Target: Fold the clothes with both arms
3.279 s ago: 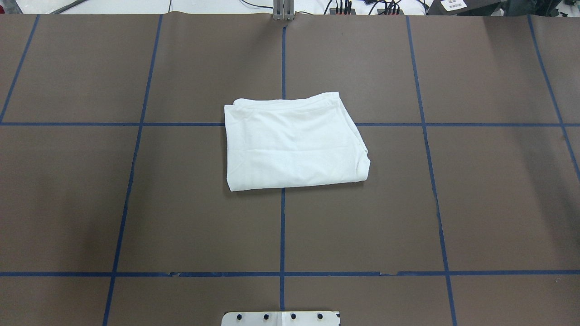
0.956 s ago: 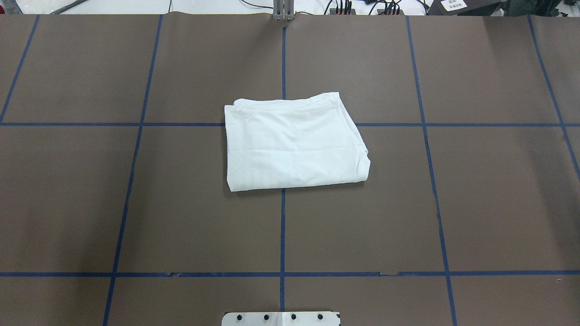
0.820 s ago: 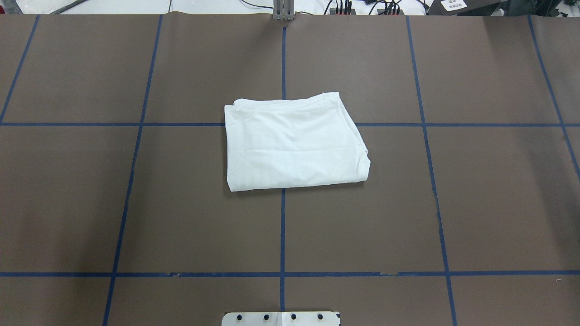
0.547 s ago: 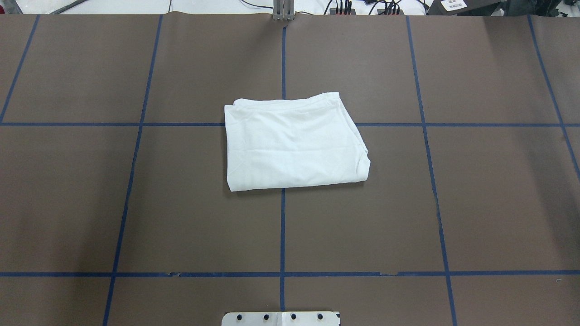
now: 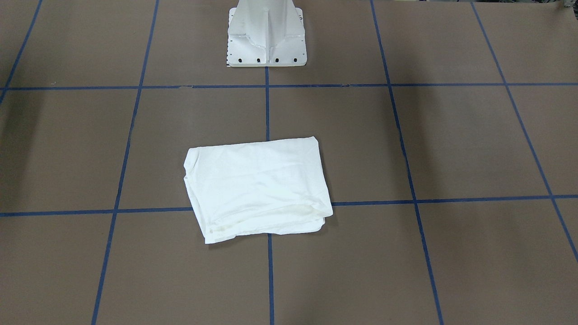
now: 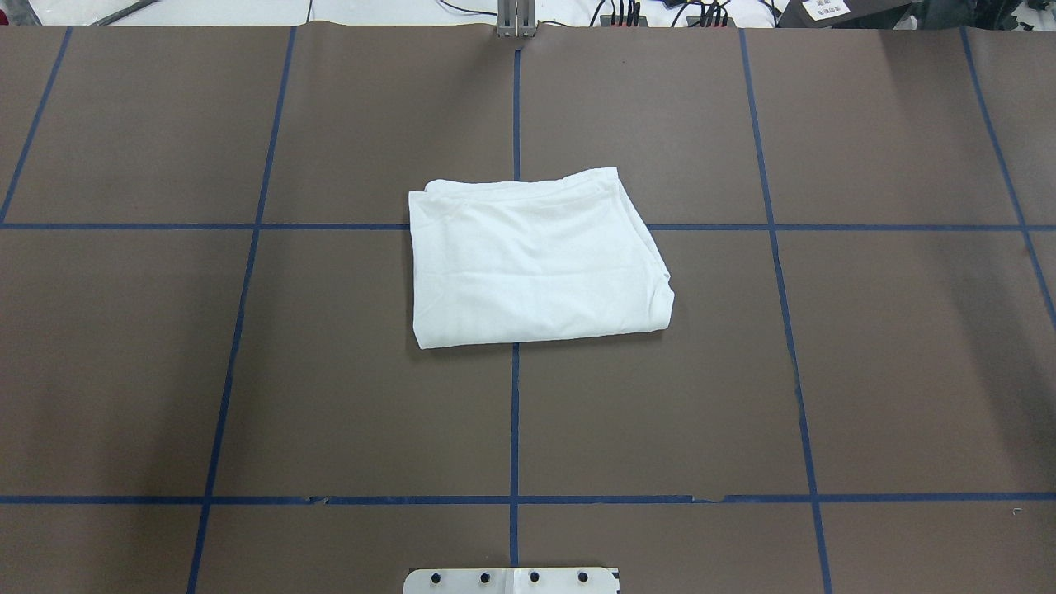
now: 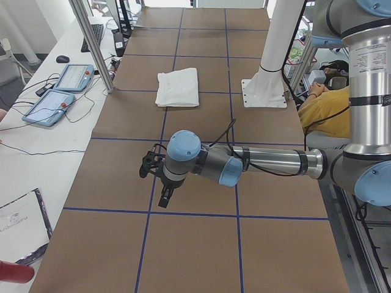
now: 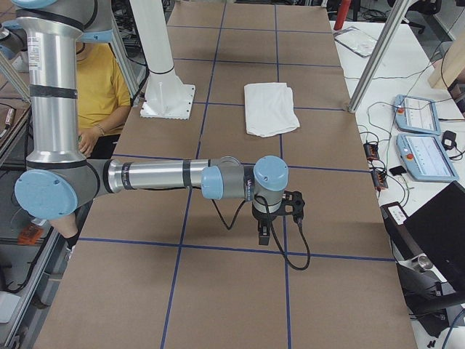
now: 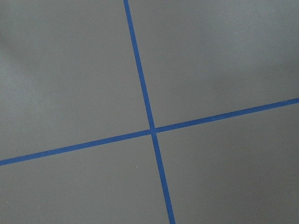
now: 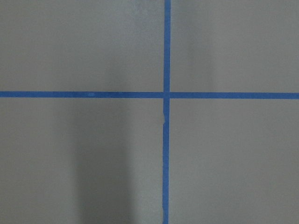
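While both arms are stretched out low toward opposite ends of the brown tabletop (image 6: 330,396), a white T-shirt (image 6: 536,260) lies on its own near the middle. It is folded into a compact, slightly skewed rectangle, flat on the surface, and covers the crossing of two blue tape lines (image 6: 515,412). The view facing the robot shows layered fabric edges along the T-shirt's (image 5: 257,189) side farthest from the white pedestal base (image 5: 266,36).

The left arm (image 7: 269,162) reaches out horizontally over the tabletop's left end. Its left gripper (image 7: 164,200) points down above the surface, close to a tape line and well apart from the T-shirt (image 7: 178,87). Only a side view shows this black pincer, so I cannot tell how wide it stands, but it holds nothing.

The right arm (image 8: 152,174) mirrors that pose over the right end. The right gripper (image 8: 265,234) also points down, well apart from the T-shirt (image 8: 269,107), and again I cannot tell its opening, but it too is empty.

Each wrist camera shows just brown surface and a tape crossing.

Past the robot's side of the tabletop sits a person in a yellow shirt (image 8: 98,80). Two control tablets (image 7: 73,76) lie on a white bench along the opposite edge.
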`<action>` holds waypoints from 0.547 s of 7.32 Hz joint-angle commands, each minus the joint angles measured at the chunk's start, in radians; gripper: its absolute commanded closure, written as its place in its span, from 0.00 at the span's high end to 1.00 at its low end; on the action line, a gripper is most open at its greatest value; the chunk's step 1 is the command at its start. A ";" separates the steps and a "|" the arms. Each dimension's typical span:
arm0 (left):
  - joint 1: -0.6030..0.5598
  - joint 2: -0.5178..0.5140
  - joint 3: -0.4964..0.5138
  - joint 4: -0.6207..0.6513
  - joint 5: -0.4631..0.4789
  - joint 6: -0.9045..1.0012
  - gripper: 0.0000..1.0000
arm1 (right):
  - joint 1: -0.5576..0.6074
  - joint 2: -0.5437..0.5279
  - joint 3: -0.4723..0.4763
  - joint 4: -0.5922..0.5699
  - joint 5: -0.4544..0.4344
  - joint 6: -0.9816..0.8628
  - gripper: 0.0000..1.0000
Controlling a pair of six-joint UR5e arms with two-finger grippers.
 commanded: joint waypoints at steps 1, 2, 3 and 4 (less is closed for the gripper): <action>0.000 -0.003 -0.001 -0.001 0.000 -0.002 1.00 | -0.011 -0.001 0.002 0.003 0.004 -0.008 1.00; 0.001 -0.003 0.002 -0.001 -0.002 -0.002 1.00 | -0.011 -0.001 0.004 0.002 0.024 -0.008 1.00; 0.002 -0.008 0.003 -0.001 -0.002 -0.002 1.00 | -0.011 -0.001 0.004 0.002 0.053 -0.008 1.00; 0.003 -0.009 0.017 -0.001 0.000 -0.002 1.00 | -0.011 -0.004 0.004 0.003 0.056 -0.008 1.00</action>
